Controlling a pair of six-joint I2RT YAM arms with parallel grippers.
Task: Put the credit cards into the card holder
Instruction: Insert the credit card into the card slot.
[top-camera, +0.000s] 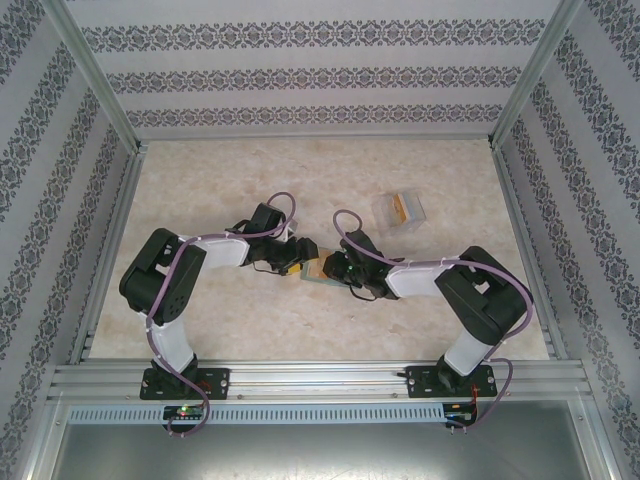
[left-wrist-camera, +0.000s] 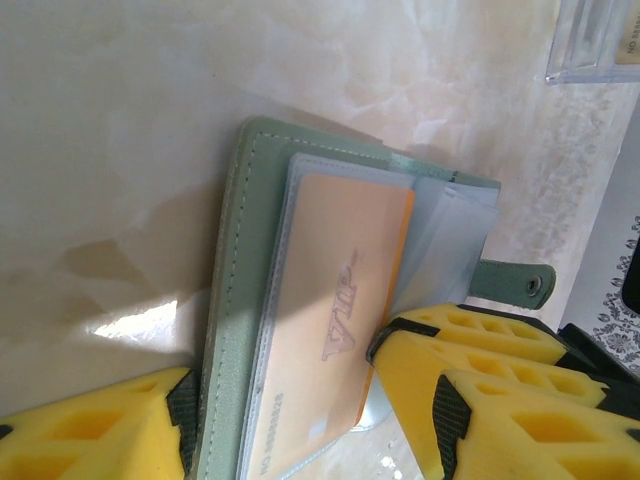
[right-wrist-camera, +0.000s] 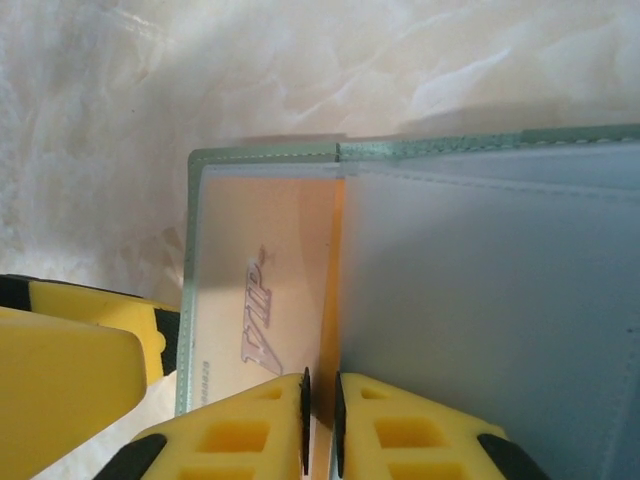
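Two claws are crowded onto the same spot mid-bench (top-camera: 230, 180), meeting nose to nose over the card holder (top-camera: 316, 271). It's lying open and flat on the marble-look surface.

From the left wrist cam, the card holder (left-wrist-camera: 232, 300) shows its grey-green cover with a stitched edge, and clear sleeves are stacked on top. The orange card (left-wrist-camera: 350, 265) with "VIP" printed on it sits in or on those sleeves, lined up with the cover. The little strap with the snap dot (left-wrist-camera: 515, 282) sticks out on the far side.

The left claw (left-wrist-camera: 285, 375) is spread wide across the holder. One finger (left-wrist-camera: 90, 430) butts up against the outer green edge and the other finger (left-wrist-camera: 470, 385) is out past the card's opposite edge. I honestly can't tell whether it's squeezing or just resting there.

The right claw (right-wrist-camera: 320, 405) is pinched almost fully together. The thin edge of the orange card (right-wrist-camera: 262, 250) runs right down into the slit between its pads, so it looks clamped on the holder's sleeve there. The holder's pale blue-grey inner flap (right-wrist-camera: 480, 320) is just beside it.

Off to the far right of the bench there's a clear plastic case (top-camera: 400, 210), well apart from all this.
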